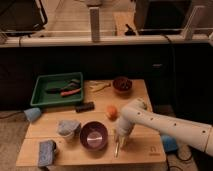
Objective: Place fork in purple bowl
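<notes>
A wooden table (136,98) is pictured laid with kitchen items, and the robot's white arm (165,127) is extended in from the right over its near right corner. A green tray (56,76) is set at the far left, with tools lying in it. The purple bowl (94,136) is placed near the front edge. The gripper (120,137) is positioned low over the tabletop just right of that bowl. The fork (117,149) is seen at the gripper's tip, pointed toward the near edge and outside the bowl. Whether it is grasped or released cannot be told. A dark red bowl (121,85) is set at the far side, and an orange ball (111,112) lies between it and the gripper.
</notes>
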`<action>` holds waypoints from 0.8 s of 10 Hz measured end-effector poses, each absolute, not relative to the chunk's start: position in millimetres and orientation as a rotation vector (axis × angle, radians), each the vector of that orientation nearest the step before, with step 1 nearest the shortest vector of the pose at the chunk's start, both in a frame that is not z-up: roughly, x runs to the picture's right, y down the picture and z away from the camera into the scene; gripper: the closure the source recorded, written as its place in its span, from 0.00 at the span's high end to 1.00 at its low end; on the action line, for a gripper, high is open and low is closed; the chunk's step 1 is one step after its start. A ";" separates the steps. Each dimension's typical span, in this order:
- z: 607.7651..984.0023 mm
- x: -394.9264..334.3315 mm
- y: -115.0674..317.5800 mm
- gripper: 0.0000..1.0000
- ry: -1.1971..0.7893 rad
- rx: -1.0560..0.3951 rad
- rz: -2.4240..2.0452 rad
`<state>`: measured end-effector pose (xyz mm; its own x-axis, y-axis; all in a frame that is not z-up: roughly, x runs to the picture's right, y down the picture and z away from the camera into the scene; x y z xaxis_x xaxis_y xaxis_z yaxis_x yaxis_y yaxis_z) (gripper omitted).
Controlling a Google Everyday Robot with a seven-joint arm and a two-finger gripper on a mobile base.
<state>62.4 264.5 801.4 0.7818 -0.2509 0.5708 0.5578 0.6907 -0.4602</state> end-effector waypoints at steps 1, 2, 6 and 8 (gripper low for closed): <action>801.5 62.0 262.9 0.04 -0.496 -0.663 -0.478; 801.3 61.4 262.7 0.00 -0.498 -0.663 -0.477; 797.8 92.0 256.0 0.00 -0.485 -0.631 -0.428; 790.8 104.0 240.8 0.00 -0.502 -0.618 -0.397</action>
<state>104.0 240.8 790.8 0.8084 -0.2017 0.5530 0.4920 0.7473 -0.4466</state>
